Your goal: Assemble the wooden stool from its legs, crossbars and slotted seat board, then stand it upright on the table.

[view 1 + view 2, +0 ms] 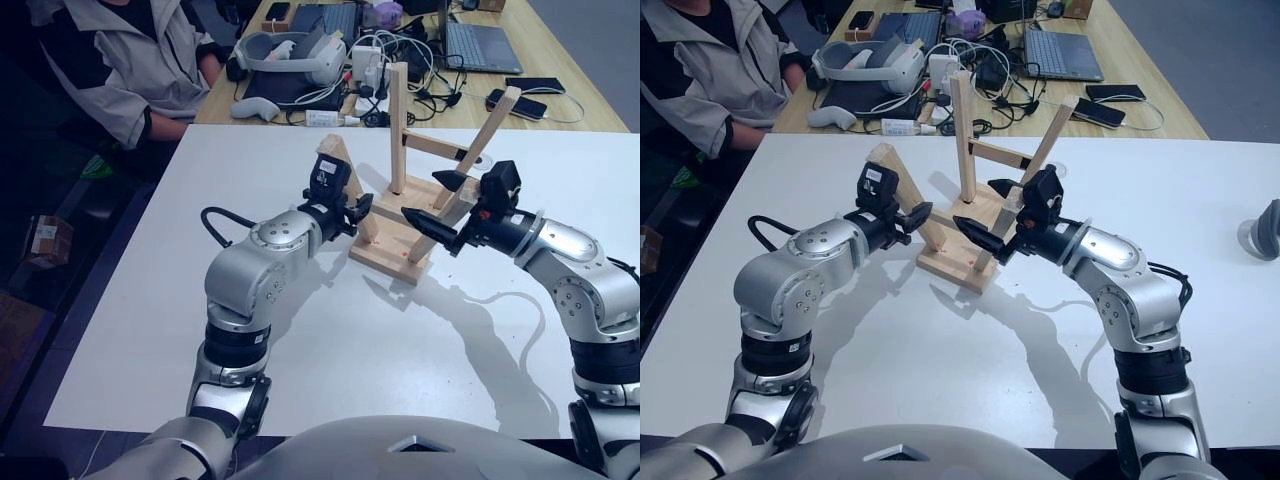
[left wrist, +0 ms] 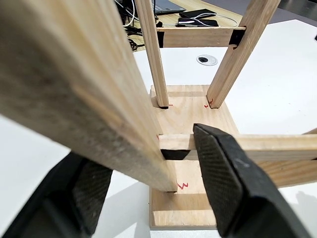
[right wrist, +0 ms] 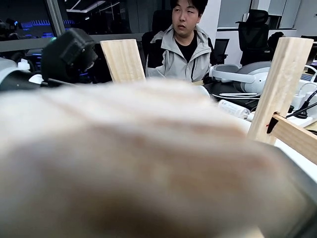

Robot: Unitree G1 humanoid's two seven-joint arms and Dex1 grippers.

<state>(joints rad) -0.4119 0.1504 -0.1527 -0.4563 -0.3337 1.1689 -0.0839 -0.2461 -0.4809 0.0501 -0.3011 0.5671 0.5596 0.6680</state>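
The stool point(image 1: 397, 140) sits legs-up on the bench point(image 1: 300, 380), seat board point(image 1: 385, 258) just beneath; left pincer point(image 1: 355, 215) spread astride the near-left leg point(image 2: 99, 89), right pincer point(image 1: 422, 197) spread astride the near-right leg point(image 1: 992, 245). I'd pinch low, press straight down.

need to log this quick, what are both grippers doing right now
left gripper: open, fingers either side of the left stool leg, not clamped.
right gripper: open, straddling the right front stool leg.
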